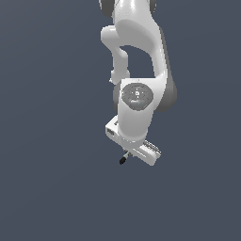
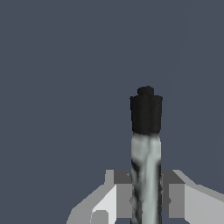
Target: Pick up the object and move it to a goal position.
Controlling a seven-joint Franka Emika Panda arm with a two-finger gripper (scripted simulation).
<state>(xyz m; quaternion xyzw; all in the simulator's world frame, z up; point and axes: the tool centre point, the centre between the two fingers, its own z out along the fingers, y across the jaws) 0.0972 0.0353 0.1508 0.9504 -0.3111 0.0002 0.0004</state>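
Observation:
The object is a thin stick with a pale grey shaft (image 2: 146, 175) and a black end (image 2: 146, 113). In the wrist view it stands out from between my two fingers (image 2: 124, 199), which press on its shaft from both sides. My gripper (image 2: 146, 201) is shut on it. In the exterior view the white arm hangs over the scene and hides most of the gripper (image 1: 128, 153). Only the stick's black end (image 1: 123, 160) and a bit of shaft poke out below the white hand.
The plain dark blue-grey ground (image 1: 47, 188) fills both views. No other object or marker shows.

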